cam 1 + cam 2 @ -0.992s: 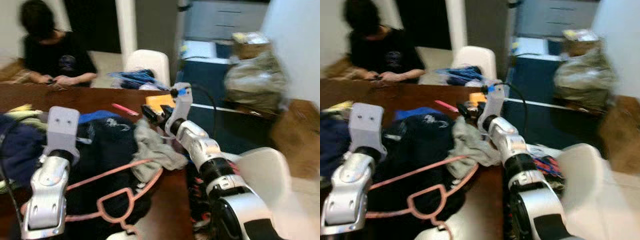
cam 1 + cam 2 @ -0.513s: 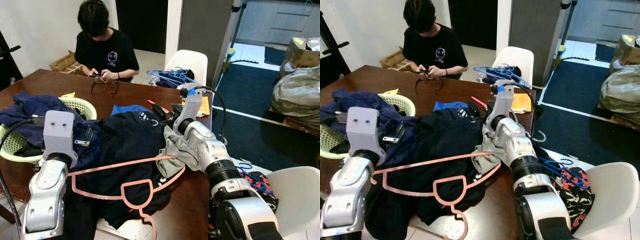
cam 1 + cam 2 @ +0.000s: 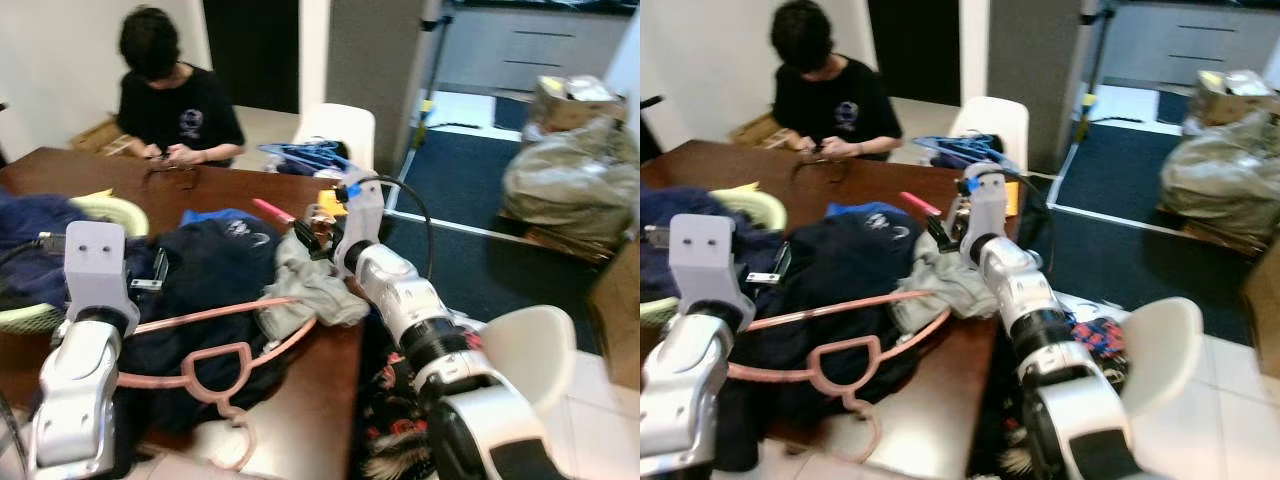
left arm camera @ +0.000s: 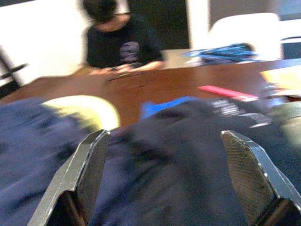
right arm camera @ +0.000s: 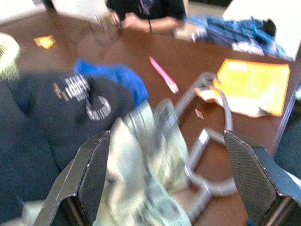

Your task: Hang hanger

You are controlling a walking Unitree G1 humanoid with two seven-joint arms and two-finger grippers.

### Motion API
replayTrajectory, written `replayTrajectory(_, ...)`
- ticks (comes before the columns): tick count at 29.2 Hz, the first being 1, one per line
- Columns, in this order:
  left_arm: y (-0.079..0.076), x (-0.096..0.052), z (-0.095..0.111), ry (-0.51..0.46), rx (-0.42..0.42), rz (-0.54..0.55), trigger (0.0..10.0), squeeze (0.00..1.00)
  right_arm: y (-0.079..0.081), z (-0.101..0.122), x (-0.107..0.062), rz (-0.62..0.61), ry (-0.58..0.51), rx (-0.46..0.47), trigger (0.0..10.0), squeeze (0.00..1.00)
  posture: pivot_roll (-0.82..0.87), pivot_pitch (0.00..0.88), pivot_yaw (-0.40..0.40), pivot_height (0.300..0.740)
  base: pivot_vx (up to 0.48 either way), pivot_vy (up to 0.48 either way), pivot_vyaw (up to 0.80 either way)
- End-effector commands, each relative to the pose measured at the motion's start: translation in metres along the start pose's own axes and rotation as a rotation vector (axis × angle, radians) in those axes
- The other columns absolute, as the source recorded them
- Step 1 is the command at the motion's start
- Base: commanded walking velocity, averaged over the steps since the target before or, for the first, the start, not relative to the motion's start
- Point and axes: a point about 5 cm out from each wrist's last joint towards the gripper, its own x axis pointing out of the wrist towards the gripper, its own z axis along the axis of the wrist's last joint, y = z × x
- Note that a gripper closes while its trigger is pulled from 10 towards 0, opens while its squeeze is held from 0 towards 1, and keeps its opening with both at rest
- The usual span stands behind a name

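A pink hanger lies flat on a dark navy garment heaped on the brown table, its hook toward the near edge. My left gripper is open over the navy clothes, just beyond the hanger's left end, with nothing between its fingers. My right gripper is also open and hovers over a crumpled grey-green cloth at the hanger's right end. A grey hanger lies on the table beside that cloth.
A person in a black shirt sits at the table's far side. A pale green basket holds clothes at left. Blue hangers rest on a white chair. A second white chair and bags stand to the right.
The head camera has swung and the picture is blurred again. The pink hanger still lies on the dark garment, and both open grippers are moving beside it.
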Motion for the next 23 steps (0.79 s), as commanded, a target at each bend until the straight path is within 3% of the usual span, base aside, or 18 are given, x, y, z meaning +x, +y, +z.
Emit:
replayTrajectory(1,0.0,-0.001,-0.006,0.02,0.008,0.008,10.0,0.0,0.01,-0.009,0.003,0.027,0.064,-0.021,10.0,0.0,0.16,0.0,-0.029,0.74,0.0,0.0,0.0)
replayTrajectory(2,0.0,-0.001,-0.006,0.02,0.008,0.008,10.0,0.0,0.01,-0.009,0.003,0.027,0.064,-0.021,10.0,0.0,0.16,0.0,-0.029,0.74,0.0,0.0,0.0)
replayTrajectory(4,-0.002,-0.006,-0.011,0.039,0.039,0.011,10.0,0.0,0.029,-0.021,0.009,0.076,0.163,0.043,10.0,0.0,0.16,0.0,-0.038,0.74,0.0,0.0,0.0)
replayTrajectory(6,-0.002,-0.006,-0.011,0.039,0.039,0.011,10.0,0.0,0.029,-0.021,0.009,0.076,0.163,0.043,10.0,0.0,0.16,0.0,-0.038,0.74,0.0,0.0,0.0)
replayTrajectory(9,0.0,-0.009,-0.013,0.05,0.065,0.025,10.0,0.0,0.047,-0.028,0.011,0.142,0.221,0.115,10.0,0.0,0.18,0.0,-0.052,0.74,0.0,0.0,0.0)
replayTrajectory(15,0.004,-0.009,-0.013,0.049,0.122,0.034,10.0,0.0,0.051,-0.035,0.011,0.156,0.243,0.141,10.0,0.0,0.18,0.0,-0.057,0.74,0.0,0.0,0.0)
replayTrajectory(17,0.004,-0.006,-0.012,-0.001,0.393,-0.046,10.0,0.0,0.047,-0.046,0.009,0.108,0.276,0.213,10.0,0.0,0.2,0.0,-0.069,0.74,0.0,0.0,0.0)
replayTrajectory(19,0.004,-0.006,-0.012,-0.001,0.393,-0.046,10.0,0.0,0.047,-0.046,0.009,0.108,0.276,0.213,10.0,0.0,0.2,0.0,-0.069,0.74,0.0,0.0,0.0)
replayTrajectory(21,-0.004,-0.002,-0.013,-0.031,0.568,-0.14,10.0,0.0,0.048,-0.056,0.007,0.082,0.32,0.237,10.0,0.0,0.21,0.0,-0.061,0.74,0.0,0.0,0.0)
replayTrajectory(23,-0.008,-0.001,-0.016,-0.024,0.595,-0.162,10.0,0.0,0.05,-0.059,0.007,0.079,0.324,0.237,10.0,0.0,0.2,0.0,-0.058,0.74,0.0,0.0,0.0)
